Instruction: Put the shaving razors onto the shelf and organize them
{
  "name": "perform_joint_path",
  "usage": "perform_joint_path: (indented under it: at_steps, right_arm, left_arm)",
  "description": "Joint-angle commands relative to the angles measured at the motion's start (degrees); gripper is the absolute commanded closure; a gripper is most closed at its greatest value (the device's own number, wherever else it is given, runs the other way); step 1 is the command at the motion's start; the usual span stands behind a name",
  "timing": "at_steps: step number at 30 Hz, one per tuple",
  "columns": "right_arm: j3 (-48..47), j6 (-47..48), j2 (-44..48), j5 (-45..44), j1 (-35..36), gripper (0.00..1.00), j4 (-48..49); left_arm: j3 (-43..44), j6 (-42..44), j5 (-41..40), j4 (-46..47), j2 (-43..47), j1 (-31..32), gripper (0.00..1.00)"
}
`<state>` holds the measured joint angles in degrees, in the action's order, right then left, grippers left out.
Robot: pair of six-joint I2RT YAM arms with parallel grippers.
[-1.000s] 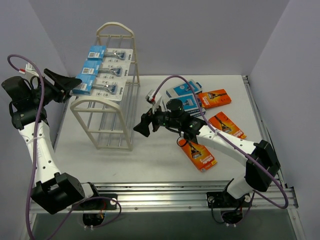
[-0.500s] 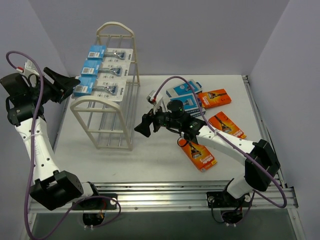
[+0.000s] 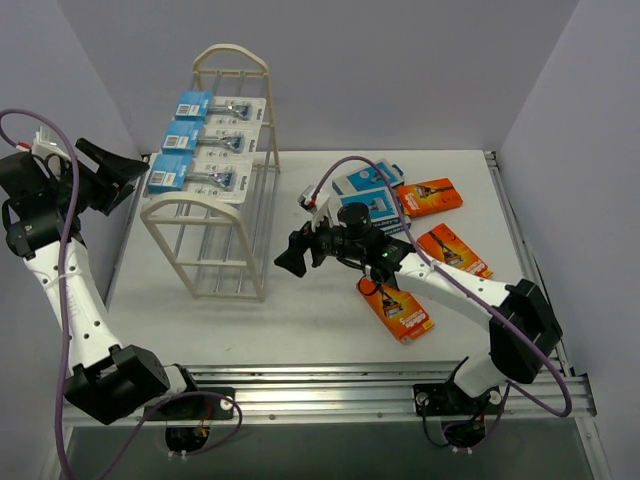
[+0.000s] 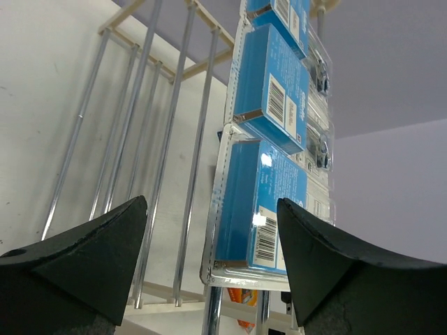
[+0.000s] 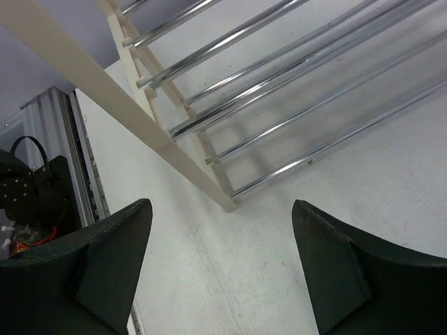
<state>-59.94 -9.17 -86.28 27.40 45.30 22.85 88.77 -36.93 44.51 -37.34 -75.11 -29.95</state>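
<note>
The cream-white shelf [image 3: 197, 199] stands at the left of the table. Three white-and-blue razor blister packs [image 3: 205, 175] [image 3: 215, 140] [image 3: 222, 108] lie in a row on its top rods. My left gripper [image 3: 125, 178] hovers open just left of the nearest pack [image 4: 262, 209], holding nothing. My right gripper [image 3: 295, 255] is open and empty, well above the table to the right of the shelf's foot [image 5: 174, 150]. Three orange razor boxes [image 3: 395, 310] [image 3: 453, 250] [image 3: 428, 196] and blue-and-white boxes [image 3: 368, 190] lie on the table at the right.
The shelf's lower tiers of chrome rods [image 4: 171, 139] carry nothing. Grey walls close in on the left, back and right. A metal rail [image 3: 330, 385] runs along the near edge by the arm bases.
My left gripper has drawn back to the left, away from the nearest blister pack, and its jaws have widened. The pack stays on the top rods. The right arm has hardly moved.
</note>
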Motion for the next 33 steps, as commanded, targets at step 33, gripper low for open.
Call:
perform_joint_path:
  at_steps: [33]
  right_arm:
    - [17.23, -5.68, 18.69, -9.47, -8.91, 0.19, -10.20]
  left_arm:
    - [-10.81, -6.56, -8.23, 9.64, 36.98, 0.44, 0.13]
